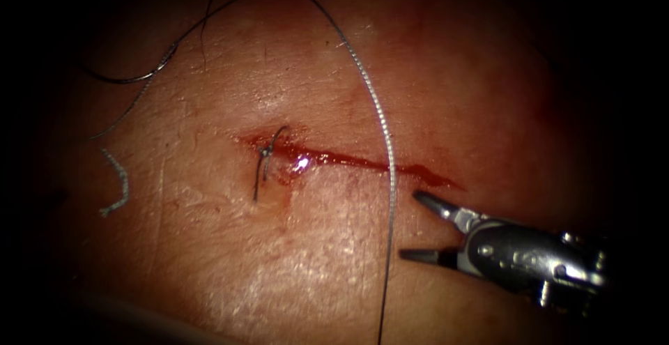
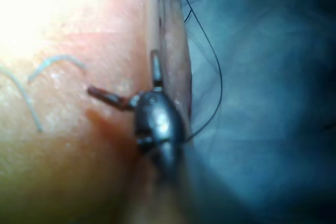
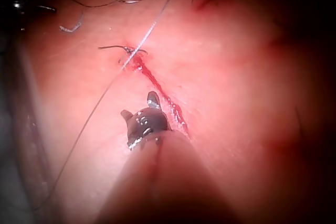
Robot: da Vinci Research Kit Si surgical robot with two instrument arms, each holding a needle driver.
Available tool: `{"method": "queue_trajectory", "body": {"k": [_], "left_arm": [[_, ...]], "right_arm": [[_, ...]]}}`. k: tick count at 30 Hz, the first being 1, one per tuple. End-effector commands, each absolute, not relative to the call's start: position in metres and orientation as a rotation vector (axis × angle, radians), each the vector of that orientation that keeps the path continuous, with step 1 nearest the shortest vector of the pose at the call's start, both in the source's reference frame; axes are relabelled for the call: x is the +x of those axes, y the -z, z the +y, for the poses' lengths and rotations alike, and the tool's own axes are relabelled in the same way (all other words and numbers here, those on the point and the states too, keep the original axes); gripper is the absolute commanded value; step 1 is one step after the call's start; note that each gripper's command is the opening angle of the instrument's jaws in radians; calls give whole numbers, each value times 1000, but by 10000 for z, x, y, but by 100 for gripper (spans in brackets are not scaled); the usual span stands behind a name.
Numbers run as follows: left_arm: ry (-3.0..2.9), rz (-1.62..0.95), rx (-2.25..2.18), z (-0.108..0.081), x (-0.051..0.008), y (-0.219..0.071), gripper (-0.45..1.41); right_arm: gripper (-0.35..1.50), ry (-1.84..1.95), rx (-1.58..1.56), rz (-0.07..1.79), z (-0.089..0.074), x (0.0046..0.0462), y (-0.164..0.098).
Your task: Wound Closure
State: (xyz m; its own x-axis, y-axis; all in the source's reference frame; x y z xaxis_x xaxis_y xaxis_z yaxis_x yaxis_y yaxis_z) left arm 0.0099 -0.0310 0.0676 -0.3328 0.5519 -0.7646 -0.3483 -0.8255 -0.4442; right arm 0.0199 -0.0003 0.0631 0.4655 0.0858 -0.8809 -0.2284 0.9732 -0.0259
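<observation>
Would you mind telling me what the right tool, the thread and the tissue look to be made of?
Right tool: apparently polished metal, grey with bright glints; jaws open, holding nothing. Thread: thin dark strand, a pale, finely ribbed stretch suggesting braided fibre, though uncertain. Tissue: soft pork skin, moist sheen, fine creases.

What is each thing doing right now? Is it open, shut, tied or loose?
Right tool: open, holds nothing.
Cut: one stitch at its left end, the rest open, red fluid in it.
Stitch: tied.
Thread: loose, lies across the cut.
Cut end: loose, left of the cut.
</observation>
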Motion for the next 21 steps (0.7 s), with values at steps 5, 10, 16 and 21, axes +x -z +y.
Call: {"method": "queue_trajectory", "body": {"k": [5,10,16,21], "left_arm": [[-2151,-249,-1344,-290,103,-635,108],[-2066,-171,-1357,-224,97,-624,99],[-2081,-92,-1294,-168,89,-659,99],[-2075,-156,-1368,-163,63,-674,83]], "right_arm": [[146,-215,-153,1111,-7,204,-635],[136,-221,-157,1192,-5,199,-631],[126,-228,-133,1202,2,186,-615],[99,-266,-39,1255,10,179,-607]]}}
